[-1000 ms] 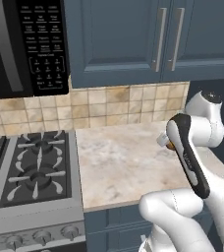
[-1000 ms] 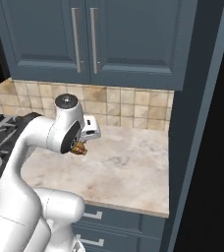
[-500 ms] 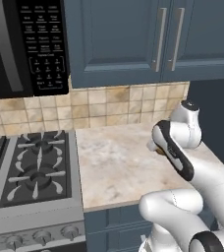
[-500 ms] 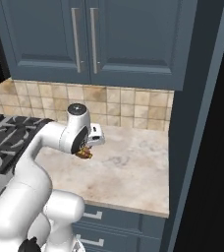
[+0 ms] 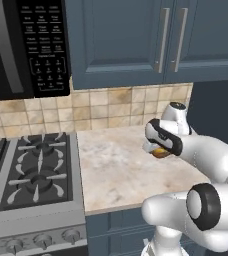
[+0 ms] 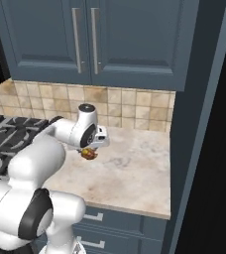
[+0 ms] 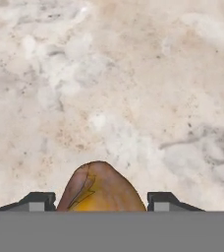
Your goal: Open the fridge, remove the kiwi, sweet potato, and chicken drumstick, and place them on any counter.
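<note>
Hand view: my claw (image 7: 99, 199) grasps the chicken drumstick (image 7: 100, 188) (golden-brown, bulbous end forward) above the counter (image 7: 133, 74). Over the last second I have lowered it toward the counter, right of the stove (image 5: 31, 175); release appears imminent.

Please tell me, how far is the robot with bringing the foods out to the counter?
Done: on the visible part of the counter no food lies yet. In hand: the gripper holds the chicken drumstick between its fingers, above the beige stone and apparently not yet touching it. Left: to set it down and let go. The kiwi, the sweet potato and the fridge cannot be judged from here.
</note>
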